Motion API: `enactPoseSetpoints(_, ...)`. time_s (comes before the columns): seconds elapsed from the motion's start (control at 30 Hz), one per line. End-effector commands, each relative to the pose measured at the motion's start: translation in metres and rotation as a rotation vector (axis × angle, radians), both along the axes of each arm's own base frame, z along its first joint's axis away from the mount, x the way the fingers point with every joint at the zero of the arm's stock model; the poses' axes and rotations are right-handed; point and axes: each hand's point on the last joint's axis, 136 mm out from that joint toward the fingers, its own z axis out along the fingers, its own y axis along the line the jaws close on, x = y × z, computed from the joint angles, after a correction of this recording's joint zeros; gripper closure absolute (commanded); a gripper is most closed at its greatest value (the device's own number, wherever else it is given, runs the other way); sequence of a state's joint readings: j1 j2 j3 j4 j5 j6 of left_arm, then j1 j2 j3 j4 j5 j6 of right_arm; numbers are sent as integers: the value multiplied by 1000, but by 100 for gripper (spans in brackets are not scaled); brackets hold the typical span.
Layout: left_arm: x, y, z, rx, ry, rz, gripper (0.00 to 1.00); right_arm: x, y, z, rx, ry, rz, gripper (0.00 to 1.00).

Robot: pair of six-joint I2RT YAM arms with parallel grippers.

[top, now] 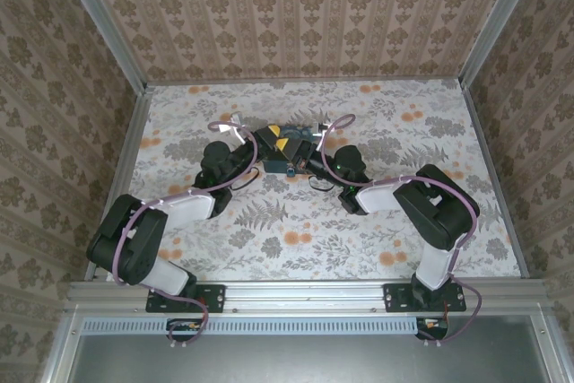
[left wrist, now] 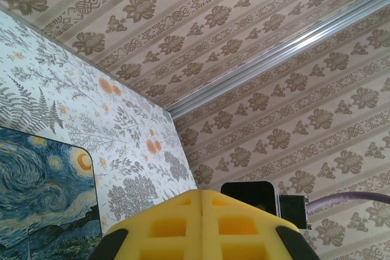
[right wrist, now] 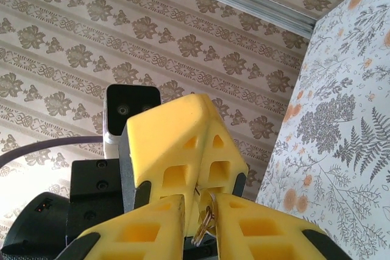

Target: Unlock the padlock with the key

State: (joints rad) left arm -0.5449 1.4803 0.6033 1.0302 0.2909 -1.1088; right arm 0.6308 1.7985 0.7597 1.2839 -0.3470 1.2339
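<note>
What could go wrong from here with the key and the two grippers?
The key looks pinched only at the very tips of the left gripper, so it may slip or twist. The shut left gripper sits pressed close against the right one, so their fingers could bump and knock the key loose.

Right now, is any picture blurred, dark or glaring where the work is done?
Top external: even light, sharp, but the tin sits half hidden under the arms. Left wrist: the left pincer's fingers soft, wallpaper crisp. Right wrist: the metal piece between the right pincer's fingers lies in shade; no glare.
</note>
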Motion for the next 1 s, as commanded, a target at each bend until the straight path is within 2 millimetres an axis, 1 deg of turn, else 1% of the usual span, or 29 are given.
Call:
enactPoseSetpoints(0.0,-3,-5,5,-25,-9,-25,100,-4,-2,11,18,-52,13,80)
enactPoseSetpoints(0.3,-3,-8,3,-20,0,-37,100,-5,-4,11,13,-56,16,93)
enactPoseSetpoints(0.4,-3,-9,2,-16,5,-41,100,-6,-4,14,13,-65,19,100)
enactPoseSetpoints(0.7,-3,-10,-1,-13,24,-49,100,-10,-9,18,9,-82,13,100)
enactPoseSetpoints(0.73,-2,-9,0,-13,26,-45,95,-10,-10,18,8,-83,9,100)
enactPoseSetpoints(0.77,-2,-8,0,-14,29,-42,85,-9,-13,16,6,-76,1,100)
enactPoseSetpoints(0.83,0,-2,6,-21,23,-31,76,-7,-18,12,5,-61,-18,100)
enactPoseSetpoints(0.87,0,2,7,-22,26,-21,69,-7,-21,9,0,-53,-24,100)
enactPoseSetpoints(0.97,0,16,15,-11,24,2,58,-8,-30,3,-8,-38,-47,100)
